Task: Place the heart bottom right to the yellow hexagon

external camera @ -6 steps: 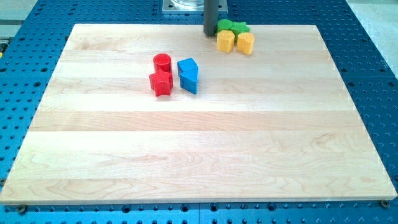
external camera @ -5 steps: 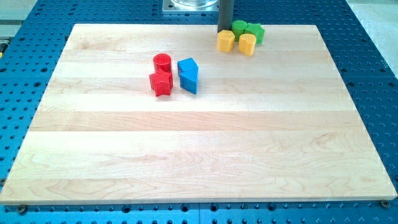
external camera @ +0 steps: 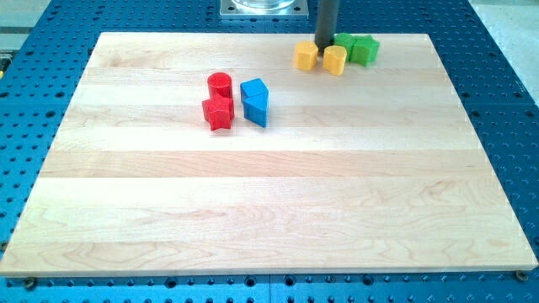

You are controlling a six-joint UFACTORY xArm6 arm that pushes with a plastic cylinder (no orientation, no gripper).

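- Claw: we had none. The arm ended in a straight dark rod, so there was nothing to spread, press together or pinch. Only our tip (external camera: 326, 47) met the tabletop (external camera: 253, 210).
- Our tip stood at the view's top, in the notch above the two yellow blocks. The green blocks were close on its right.
- The yellow block on the left (external camera: 306, 55) looked flat-sided, and we judged it to be the hexagon. The yellow block on the right (external camera: 335, 60) looked rounder, and we took it for the heart. At this size neither shape was sure.
- The heart lay just below our tip and a shade to its right. It was so near that we could not tell whether they touched.
- The heart sat just to the right of the hexagon, with a narrow gap between them, and was only slightly lower in the view.
- We judged that our tip stood above the heart because a push toward the view's bottom would bring the heart lower against the hexagon. The heart was already on the right, so the task seemed close to done.
- One green block (external camera: 345, 40) stood right beside the rod, with the other green block (external camera: 365, 49) on its right. Both were clear of the heart's way down.
- The red cylinder (external camera: 220, 84), the red star (external camera: 218, 112) and the two blue blocks (external camera: 255, 102) clustered well apart to the view's left.
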